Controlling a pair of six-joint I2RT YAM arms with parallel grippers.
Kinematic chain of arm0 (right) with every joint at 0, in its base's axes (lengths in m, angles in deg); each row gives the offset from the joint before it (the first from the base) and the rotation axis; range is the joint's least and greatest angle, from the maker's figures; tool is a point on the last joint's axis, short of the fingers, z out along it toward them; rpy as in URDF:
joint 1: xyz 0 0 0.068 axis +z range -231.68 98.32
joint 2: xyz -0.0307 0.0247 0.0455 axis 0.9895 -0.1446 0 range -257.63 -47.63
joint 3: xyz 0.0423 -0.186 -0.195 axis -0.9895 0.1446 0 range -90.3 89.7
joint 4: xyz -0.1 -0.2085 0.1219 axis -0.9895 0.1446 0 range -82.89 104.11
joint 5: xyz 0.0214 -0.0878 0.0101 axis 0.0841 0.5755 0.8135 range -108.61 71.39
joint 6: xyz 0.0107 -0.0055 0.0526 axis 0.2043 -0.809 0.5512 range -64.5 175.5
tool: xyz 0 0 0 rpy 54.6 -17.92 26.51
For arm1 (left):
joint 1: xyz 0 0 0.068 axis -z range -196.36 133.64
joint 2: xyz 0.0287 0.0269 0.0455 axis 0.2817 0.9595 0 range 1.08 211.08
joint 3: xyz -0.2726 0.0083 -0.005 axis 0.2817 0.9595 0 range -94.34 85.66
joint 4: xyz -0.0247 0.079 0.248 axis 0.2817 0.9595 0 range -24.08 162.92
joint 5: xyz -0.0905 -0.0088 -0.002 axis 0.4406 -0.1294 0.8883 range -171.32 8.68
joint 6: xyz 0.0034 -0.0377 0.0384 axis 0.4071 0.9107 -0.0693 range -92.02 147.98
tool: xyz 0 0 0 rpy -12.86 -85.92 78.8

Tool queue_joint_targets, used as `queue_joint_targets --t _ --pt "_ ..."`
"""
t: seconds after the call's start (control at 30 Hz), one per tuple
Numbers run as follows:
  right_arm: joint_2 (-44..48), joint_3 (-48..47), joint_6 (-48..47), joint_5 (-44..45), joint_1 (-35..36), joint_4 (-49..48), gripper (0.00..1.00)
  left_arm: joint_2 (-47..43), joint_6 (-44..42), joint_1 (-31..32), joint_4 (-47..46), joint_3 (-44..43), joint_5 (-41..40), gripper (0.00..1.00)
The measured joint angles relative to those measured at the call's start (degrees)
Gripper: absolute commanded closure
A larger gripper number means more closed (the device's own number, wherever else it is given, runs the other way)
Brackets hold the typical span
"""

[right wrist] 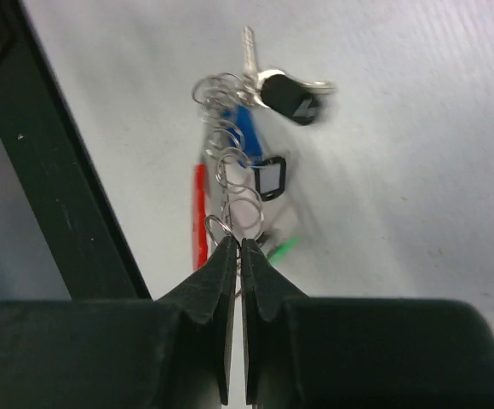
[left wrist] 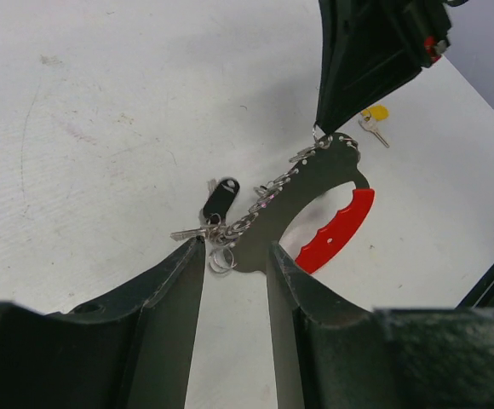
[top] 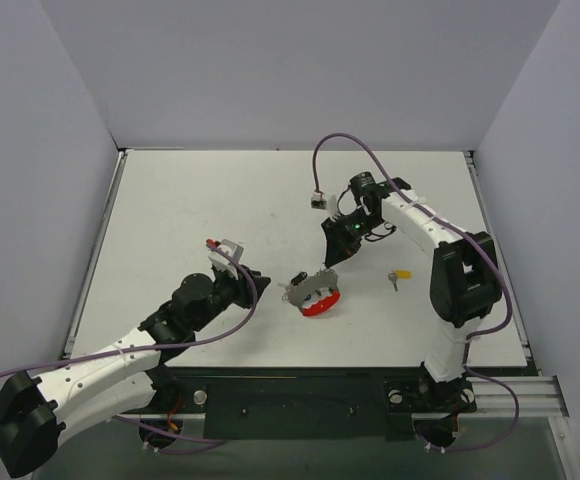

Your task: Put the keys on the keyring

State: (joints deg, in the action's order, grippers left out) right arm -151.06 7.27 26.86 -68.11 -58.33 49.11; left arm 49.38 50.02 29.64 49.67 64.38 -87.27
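The keyring (top: 319,297) is a wide loop, part grey metal (left wrist: 313,183), part red (left wrist: 339,228). It is tilted up off the table at one end. A chain of small wire rings (right wrist: 232,175) runs along it, carrying a black-capped key (left wrist: 220,198) and blue (right wrist: 242,126) and green (right wrist: 282,249) caps. My right gripper (right wrist: 237,243) is shut on a small ring at the keyring's raised end (left wrist: 322,136). My left gripper (left wrist: 237,254) is open, its fingertips in the air to the left of the loop, clear of it. A yellow-capped key (top: 401,273) lies loose on the table to the right.
A purple cable (top: 342,140) arcs over the far side of the table to a small plug (top: 317,199). Grey walls close in the white table (top: 220,200) on three sides. The right arm's base column (top: 462,290) stands near the yellow key.
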Motion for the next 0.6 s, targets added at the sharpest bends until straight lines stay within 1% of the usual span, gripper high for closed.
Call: queue_joint_targets --t 0.1,0.23,0.3,0.37,0.4,0.43,0.47,0.53,0.6 --pt "-5.05 0.04 0.83 1.7 -3.34 -0.76 1.0 0.04 -0.13 0.0 0.31 0.07 0.02 0.55" --pt "-6.8 0.33 1.22 3.65 -6.64 -0.96 1.0 0.04 -0.22 0.0 0.24 0.13 0.04 0.55" --pt "-6.78 0.33 1.4 4.44 -7.74 -1.09 0.96 0.04 -0.24 0.0 0.2 0.37 0.04 0.55" --pt "-6.86 0.31 1.88 5.84 -8.35 -1.16 0.8 0.17 -0.24 0.0 0.02 0.85 0.09 0.55" --pt "-6.91 0.31 2.25 6.47 -8.39 -1.2 0.68 0.31 -0.24 0.0 -0.07 1.03 0.2 0.55" --pt "-6.95 0.15 2.71 7.23 -8.37 -1.25 0.64 0.52 -0.22 0.0 -0.2 1.22 0.24 0.55" --pt "-7.02 -0.17 3.13 8.09 -8.35 -1.25 0.58 0.83 -0.22 0.0 -0.22 1.36 0.31 0.55" --pt "-7.02 -1.07 3.23 9.94 -8.26 -1.27 0.53 1.55 -0.17 0.0 -0.22 1.46 0.5 0.55" --pt "-6.67 -2.08 2.47 11.65 -7.85 -1.29 0.5 1.84 -0.04 0.0 -0.15 1.55 0.55 0.55"
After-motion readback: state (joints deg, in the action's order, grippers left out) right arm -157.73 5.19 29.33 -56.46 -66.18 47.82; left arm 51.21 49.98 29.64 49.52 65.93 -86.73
